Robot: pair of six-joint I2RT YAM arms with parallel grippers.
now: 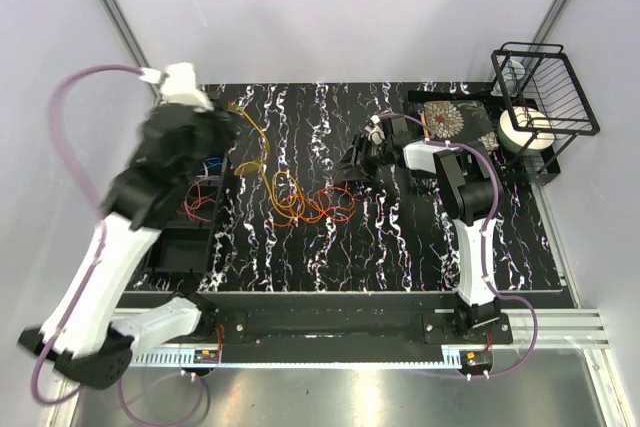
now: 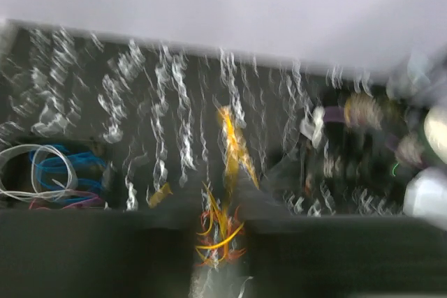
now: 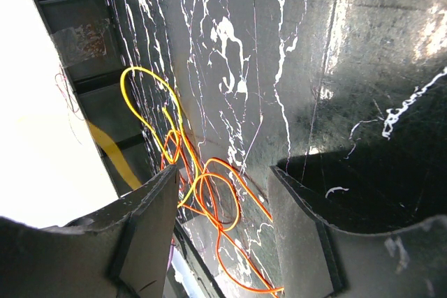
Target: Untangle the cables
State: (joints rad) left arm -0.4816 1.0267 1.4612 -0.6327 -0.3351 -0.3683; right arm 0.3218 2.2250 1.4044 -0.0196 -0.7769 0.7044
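Mid-table, two cables [image 1: 290,209] tangled; left gripper [image 1: 230,120] seemingly pinches one, right gripper [image 3: 223,174] wide.

Orange-yellow cables [image 1: 300,199] tangled at centre; yellow strand rises to left claw [image 1: 228,119]; right claw [image 1: 358,162] just beside tangle.

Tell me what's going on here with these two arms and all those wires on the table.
Two robot arms are working on a tangle of cables. The left gripper is raised over the left side of the table and appears pinched on a yellow cable that trails down into the orange tangle lying mid-table. The right gripper is open, low beside that tangle, holding nothing. Red and blue cables sit in a black bin at the left.
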